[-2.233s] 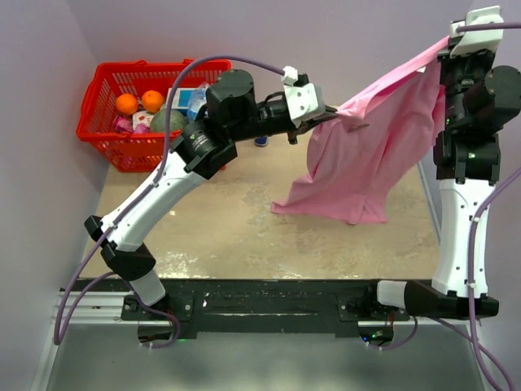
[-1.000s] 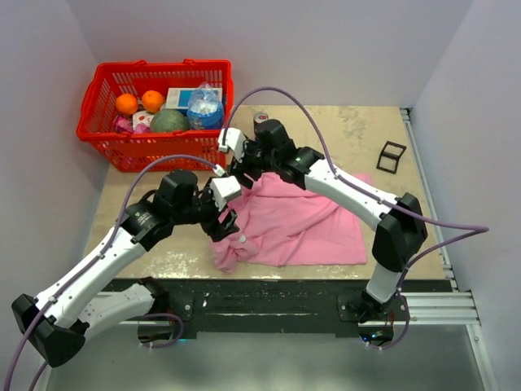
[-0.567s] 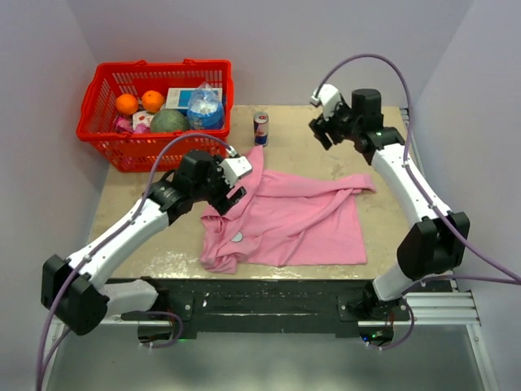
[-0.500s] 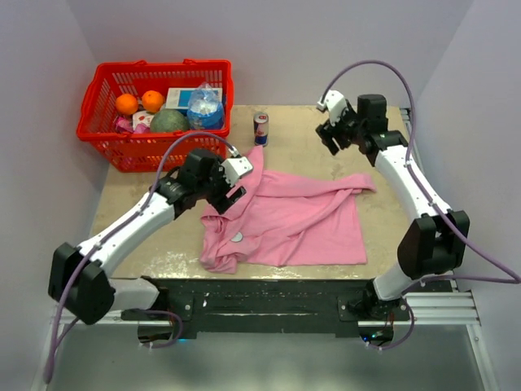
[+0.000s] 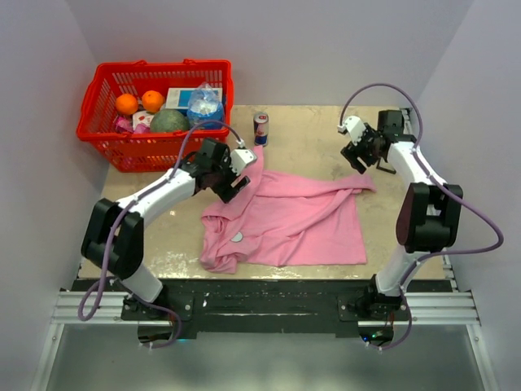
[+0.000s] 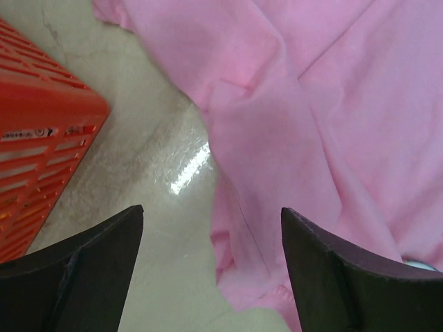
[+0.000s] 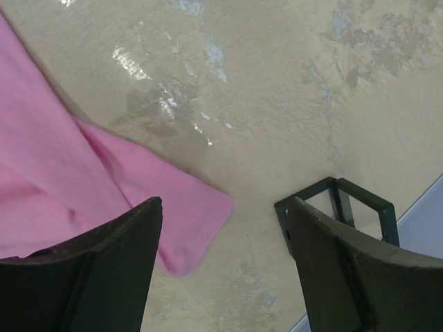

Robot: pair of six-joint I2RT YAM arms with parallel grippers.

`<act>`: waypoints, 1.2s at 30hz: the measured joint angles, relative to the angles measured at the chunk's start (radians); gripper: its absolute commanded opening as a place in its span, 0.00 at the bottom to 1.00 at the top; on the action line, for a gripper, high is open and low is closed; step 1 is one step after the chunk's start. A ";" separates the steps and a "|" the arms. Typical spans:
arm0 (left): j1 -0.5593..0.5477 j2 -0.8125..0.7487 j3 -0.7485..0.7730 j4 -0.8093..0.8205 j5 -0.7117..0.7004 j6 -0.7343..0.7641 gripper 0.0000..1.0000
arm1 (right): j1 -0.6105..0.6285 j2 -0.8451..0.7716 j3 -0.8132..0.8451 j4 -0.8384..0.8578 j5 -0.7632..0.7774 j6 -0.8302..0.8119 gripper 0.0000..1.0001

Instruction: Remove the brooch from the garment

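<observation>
Left claw [image 6: 211,221] and right claw [image 7: 223,207] gape empty; brooch [image 6: 421,263] barely shows on garment [image 6: 311,104].

I am getting soft, even light from above in the top view. The table [image 5: 326,147] is glinting faintly along its near edge, and the arms are casting only weak, blurry shadows. The garment [image 5: 293,216] is showing its folds cleanly, with no burn-out. In the left wrist view a white glare streak is flaring on the table beside the cloth, and the fingers [image 6: 83,270] of the left gripper [image 6: 212,211] are reading as dark, soft-edged shapes. The right wrist view is catching patchy sheen near its top, while the fingers [image 7: 90,270] of the right gripper [image 7: 225,200] are sitting shadowed and slightly out of focus.
</observation>
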 measured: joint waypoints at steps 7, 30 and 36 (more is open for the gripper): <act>0.000 0.119 0.040 -0.022 0.011 -0.012 0.58 | 0.002 0.021 -0.007 -0.021 0.025 -0.166 0.76; 0.002 0.151 0.076 -0.064 0.026 0.006 0.00 | -0.057 -0.056 -0.113 -0.216 0.058 -0.545 0.72; 0.002 0.151 0.111 -0.078 0.026 0.015 0.00 | -0.057 -0.027 -0.138 -0.198 0.062 -0.557 0.66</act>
